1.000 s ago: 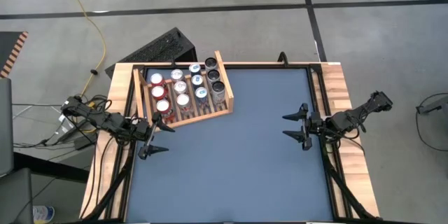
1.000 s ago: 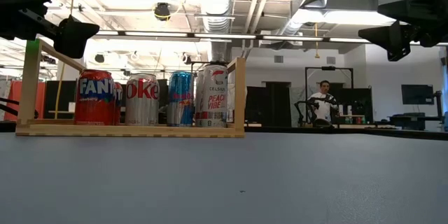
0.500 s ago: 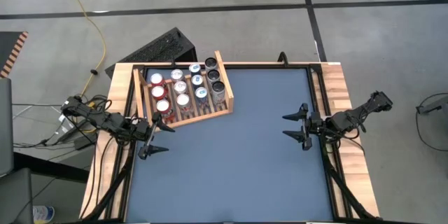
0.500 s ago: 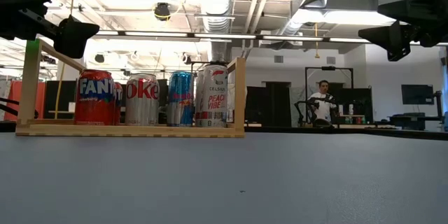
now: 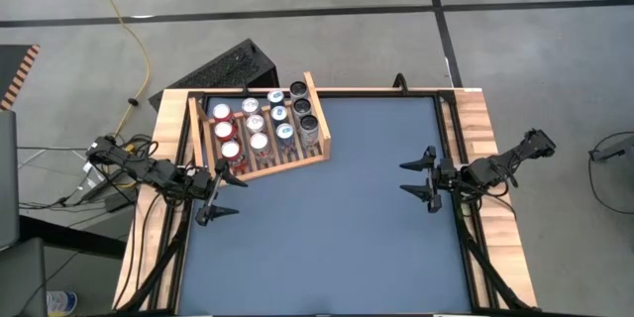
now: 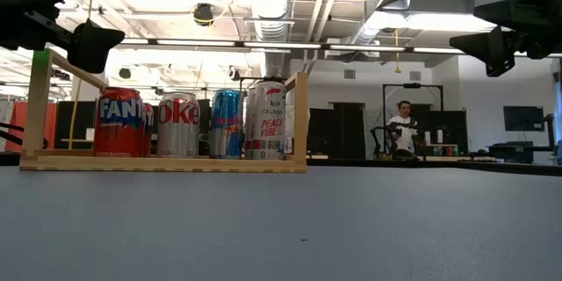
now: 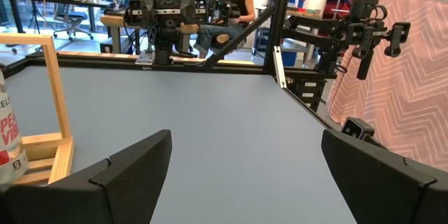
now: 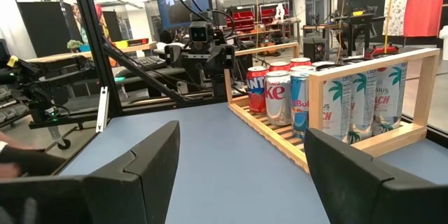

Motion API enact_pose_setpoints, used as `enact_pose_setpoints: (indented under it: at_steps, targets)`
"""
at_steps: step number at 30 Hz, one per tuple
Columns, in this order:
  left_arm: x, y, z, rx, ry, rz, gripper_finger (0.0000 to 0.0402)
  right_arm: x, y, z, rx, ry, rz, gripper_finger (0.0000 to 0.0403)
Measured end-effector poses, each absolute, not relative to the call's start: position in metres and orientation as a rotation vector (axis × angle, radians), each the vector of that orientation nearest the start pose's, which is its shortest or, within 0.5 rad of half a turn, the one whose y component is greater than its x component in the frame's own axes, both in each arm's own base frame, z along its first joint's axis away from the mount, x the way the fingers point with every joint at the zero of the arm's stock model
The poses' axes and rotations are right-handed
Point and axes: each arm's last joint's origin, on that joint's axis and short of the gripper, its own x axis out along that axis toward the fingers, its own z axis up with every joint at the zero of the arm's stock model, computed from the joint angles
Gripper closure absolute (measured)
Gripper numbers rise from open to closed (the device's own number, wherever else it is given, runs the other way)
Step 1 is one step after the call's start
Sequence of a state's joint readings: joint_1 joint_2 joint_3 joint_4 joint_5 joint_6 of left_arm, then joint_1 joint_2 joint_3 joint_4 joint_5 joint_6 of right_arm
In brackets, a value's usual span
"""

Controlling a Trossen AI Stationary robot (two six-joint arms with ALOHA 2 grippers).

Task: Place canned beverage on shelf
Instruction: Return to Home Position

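The light-wood shelf [image 5: 260, 129] lies flat on the blue table at its far left. Several cans [image 5: 256, 124] stand upright on its slats between the raised side boards; the low view shows them side by side [image 6: 180, 125]. My left gripper [image 5: 236, 198] hovers open just near of the shelf, above the table's left side; its wrist view shows a shelf corner post [image 7: 54, 91] beside it. My right gripper [image 5: 402, 178] hovers open over the table's right side, facing the shelf [image 8: 364, 70]. Neither has anything between its fingers.
A black ridged box [image 5: 223, 67] sits on the floor beyond the table's far left corner, next to a yellow cable [image 5: 134, 50]. The blue tabletop [image 5: 337, 238] stretches bare from the shelf to the near and right edges. People [image 6: 406, 127] are in the room behind.
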State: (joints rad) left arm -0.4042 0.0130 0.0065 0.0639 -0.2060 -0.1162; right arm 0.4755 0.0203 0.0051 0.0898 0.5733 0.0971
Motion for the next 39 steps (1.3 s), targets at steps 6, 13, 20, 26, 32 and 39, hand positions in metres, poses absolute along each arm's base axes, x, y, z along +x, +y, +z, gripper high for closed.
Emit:
enact_pose_setpoints:
  at_steps: [6,13,20,26,32,39]
  targets:
    - [0.0918,-0.0328,0.1708,-0.133,-0.043,-0.201,0.0044,0.0905,0.0290,0.1720,0.134,-0.069,-0.095,0.0112]
    - [0.0918,-0.0328,0.1708,-0.133,-0.043,-0.201,0.0044,0.0905,0.0290,0.1720,0.134,-0.069,-0.095,0.0112]
    - [0.0919,-0.0329,0.1708,-0.133,-0.042,-0.201,0.0044,0.0905,0.0290,0.1720,0.134,-0.070,-0.095,0.0112]
    - [0.0928,-0.0354,0.1687,-0.125,-0.015,-0.228,0.0044,0.0905,0.0289,0.1720,0.134,-0.069,-0.095,0.0112]
    - [0.0927,-0.0355,0.1687,-0.125,-0.015,-0.232,0.0044,0.0905,0.0290,0.1720,0.134,-0.069,-0.095,0.0112]
    - [0.0927,-0.0355,0.1687,-0.125,-0.015,-0.232,0.0044,0.0905,0.0289,0.1720,0.135,-0.070,-0.095,0.0112]
